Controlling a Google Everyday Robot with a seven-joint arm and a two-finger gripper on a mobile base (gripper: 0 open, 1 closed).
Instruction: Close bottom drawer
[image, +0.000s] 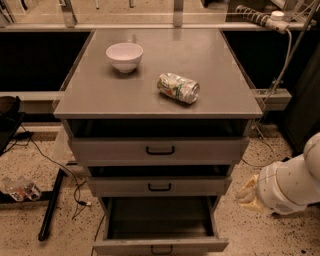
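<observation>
The bottom drawer (160, 245) is the lowest of three grey drawers in the cabinet and stands pulled far out, its inside bare, its small black handle at the lower edge of the view. The middle drawer (159, 186) and top drawer (160, 149) each stand out a little. My gripper (247, 192) is at the end of the white arm (292, 182), low to the right of the cabinet, level with the middle drawer and apart from every drawer.
A white bowl (124, 56) and a crushed can (178, 88) lie on the cabinet top (215, 60). A black pole (50, 210), cables and a plastic wrapper (20, 189) lie on the speckled floor at left. A power strip (257, 17) and cable hang at the right.
</observation>
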